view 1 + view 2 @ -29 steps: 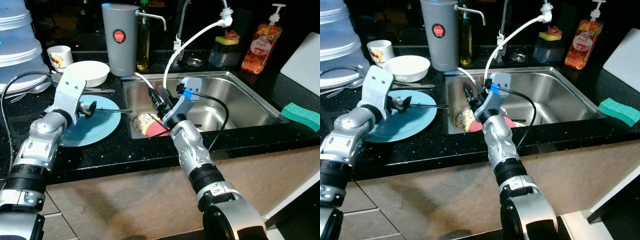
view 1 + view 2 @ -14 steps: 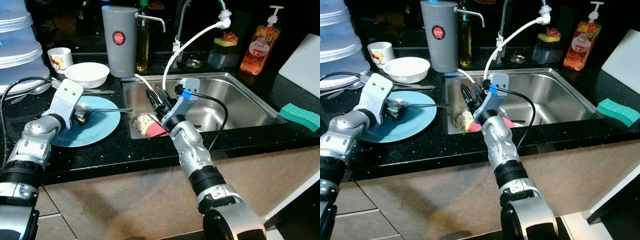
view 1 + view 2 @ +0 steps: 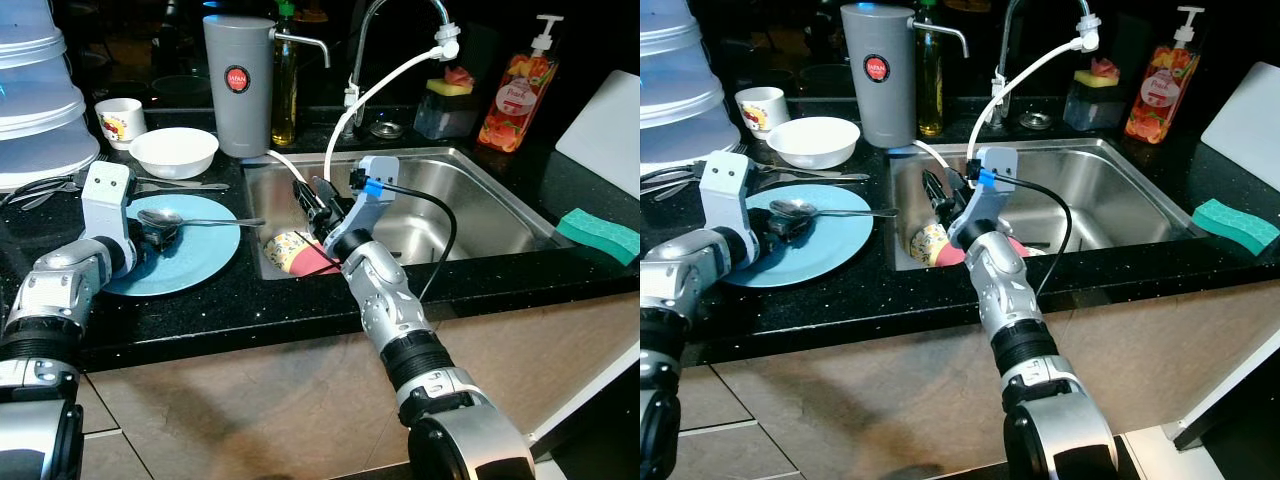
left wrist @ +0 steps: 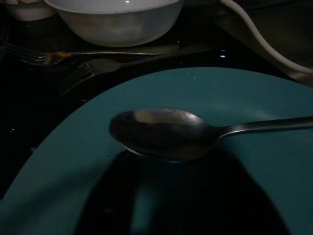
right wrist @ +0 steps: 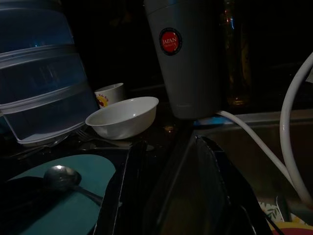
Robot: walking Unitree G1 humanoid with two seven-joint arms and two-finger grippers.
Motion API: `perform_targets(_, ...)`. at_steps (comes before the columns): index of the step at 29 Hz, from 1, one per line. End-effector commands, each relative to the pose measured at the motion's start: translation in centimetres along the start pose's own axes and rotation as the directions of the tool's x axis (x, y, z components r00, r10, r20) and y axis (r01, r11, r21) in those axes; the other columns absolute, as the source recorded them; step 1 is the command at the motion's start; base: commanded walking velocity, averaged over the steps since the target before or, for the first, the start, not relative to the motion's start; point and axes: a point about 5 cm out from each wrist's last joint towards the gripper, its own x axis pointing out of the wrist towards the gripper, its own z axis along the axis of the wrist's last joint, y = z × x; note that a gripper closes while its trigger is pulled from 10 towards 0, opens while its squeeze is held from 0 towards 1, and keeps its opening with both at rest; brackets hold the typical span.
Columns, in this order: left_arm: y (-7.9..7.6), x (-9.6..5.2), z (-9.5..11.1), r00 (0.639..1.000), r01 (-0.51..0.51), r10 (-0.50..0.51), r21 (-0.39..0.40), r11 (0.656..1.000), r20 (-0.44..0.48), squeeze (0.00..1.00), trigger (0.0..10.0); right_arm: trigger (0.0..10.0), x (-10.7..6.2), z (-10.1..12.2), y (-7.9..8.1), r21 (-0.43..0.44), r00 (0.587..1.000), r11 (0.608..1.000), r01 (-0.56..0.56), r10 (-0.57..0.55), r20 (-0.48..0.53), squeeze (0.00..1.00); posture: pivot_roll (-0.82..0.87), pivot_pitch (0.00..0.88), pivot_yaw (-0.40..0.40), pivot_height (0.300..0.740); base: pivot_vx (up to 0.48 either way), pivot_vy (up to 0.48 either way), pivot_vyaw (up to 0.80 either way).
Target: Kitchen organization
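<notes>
A metal spoon [image 3: 165, 216] lies on the blue plate [image 3: 205, 258] on the black counter, its handle pointing toward the sink. My left gripper [image 3: 148, 237] rests low over the plate just in front of the spoon's bowl [image 4: 161, 133], open and holding nothing. Over the sink's left edge my right gripper [image 3: 312, 194] hovers open, its two black fingers [image 5: 133, 186] apart with nothing between them. A patterned cup with a pink rim [image 3: 296, 251] lies on its side in the sink [image 3: 480, 215] below that gripper.
A white bowl [image 3: 175, 150], a mug [image 3: 120, 115], forks [image 3: 185, 184] and stacked plastic containers [image 3: 40, 100] sit behind the plate. A grey jug [image 3: 240, 80], an oil bottle [image 3: 287, 90] and a faucet hose [image 3: 385, 85] stand by the sink. Right: soap bottle [image 3: 515, 100], green sponge [image 3: 598, 230].
My left gripper came down toward the spoon on the blue plate and turned. The right arm has stayed where it was.
</notes>
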Motion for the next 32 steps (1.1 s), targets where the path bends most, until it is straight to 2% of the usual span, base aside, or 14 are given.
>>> perform_targets(1,-0.7,0.5,-2.0,0.997,0.021,-0.024,-0.046,0.999,-0.073,0.00,0.0,10.0,0.2,0.4,0.2,-0.012,1.000,1.000,-0.014,0.015,0.008,0.00,0.06,0.107,-0.049,0.740,0.000,0.000,0.00)
perform_targets(7,0.7,0.3,-0.6,0.997,-0.063,0.068,-0.180,0.982,0.022,0.00,0.0,10.0,0.2,0.4,0.3,-0.002,1.000,1.000,-0.026,0.026,0.002,0.00,0.06,0.104,-0.049,0.740,0.000,0.000,0.00)
perform_targets(12,1.4,0.1,0.5,0.987,-0.117,0.137,-0.197,0.973,0.089,0.00,0.0,10.0,0.2,0.5,0.3,0.002,1.000,1.000,-0.025,0.025,0.002,0.00,0.06,0.099,-0.051,0.740,0.000,0.000,0.00)
perform_targets(16,1.2,-0.2,2.6,0.960,-0.079,0.128,-0.199,0.977,0.247,0.00,0.0,10.0,0.2,0.6,0.3,0.004,1.000,1.000,-0.025,0.025,0.006,0.00,0.06,0.093,-0.051,0.740,0.000,0.000,0.00)
perform_targets(18,0.0,-0.6,4.9,0.908,0.055,0.043,-0.221,0.974,0.417,0.00,0.0,10.0,0.3,0.7,0.4,0.005,1.000,1.000,-0.027,0.026,0.012,0.00,0.06,0.093,-0.051,0.740,0.000,0.000,0.00)
perform_targets(22,-0.9,-1.0,6.0,0.865,0.150,-0.024,-0.213,0.965,0.502,0.00,0.0,10.0,0.4,0.9,0.4,0.007,0.999,1.000,-0.028,0.028,0.018,0.00,0.06,0.088,-0.050,0.740,0.000,0.000,0.00)
perform_targets(23,-2.0,-1.4,7.0,0.810,0.257,-0.097,-0.200,0.945,0.579,0.00,0.0,10.0,0.5,1.0,0.5,0.009,0.999,1.000,-0.028,0.028,0.024,0.00,0.06,0.085,-0.050,0.740,0.000,0.000,0.00)
perform_targets(24,-2.0,-1.4,7.0,0.810,0.257,-0.097,-0.200,0.945,0.579,0.00,0.0,10.0,0.5,1.0,0.5,0.009,0.999,1.000,-0.028,0.028,0.024,0.00,0.06,0.085,-0.050,0.740,0.000,0.000,0.00)
perform_targets(25,-3.3,-2.0,7.9,0.742,0.373,-0.172,-0.185,0.909,0.648,0.00,0.0,10.0,0.6,1.2,0.5,0.012,0.999,1.000,-0.029,0.029,0.031,0.00,0.06,0.080,-0.047,0.740,0.000,0.000,0.00)
perform_targets(26,-3.9,-2.3,8.3,0.714,0.416,-0.200,-0.177,0.892,0.671,0.00,0.0,10.0,0.6,1.3,0.5,0.013,0.999,0.999,-0.029,0.029,0.035,0.00,0.06,0.080,-0.047,0.740,0.000,0.000,0.00)
perform_targets(27,-3.9,-2.3,8.3,0.714,0.416,-0.200,-0.177,0.892,0.671,0.00,0.0,10.0,0.6,1.3,0.5,0.013,0.999,0.999,-0.029,0.029,0.035,0.00,0.06,0.080,-0.047,0.740,0.000,0.000,0.00)
perform_targets(29,-5.8,-3.2,8.8,0.636,0.547,-0.302,-0.139,0.825,0.710,0.00,0.0,10.0,0.7,1.9,0.5,0.042,0.998,0.999,-0.035,0.032,0.054,0.00,0.06,0.077,-0.047,0.740,0.000,0.000,0.00)
perform_targets(30,-5.8,-3.2,8.8,0.636,0.547,-0.302,-0.139,0.825,0.710,0.00,0.0,10.0,0.7,1.9,0.5,0.042,0.998,0.999,-0.035,0.032,0.054,0.00,0.06,0.077,-0.047,0.740,0.000,0.000,0.00)
perform_targets(32,-7.6,-4.0,8.7,0.596,0.611,-0.407,-0.062,0.789,0.693,0.00,0.0,10.0,0.7,2.8,0.5,0.147,0.995,0.987,-0.070,0.058,0.080,0.00,0.06,0.075,-0.049,0.740,0.000,0.000,0.00)
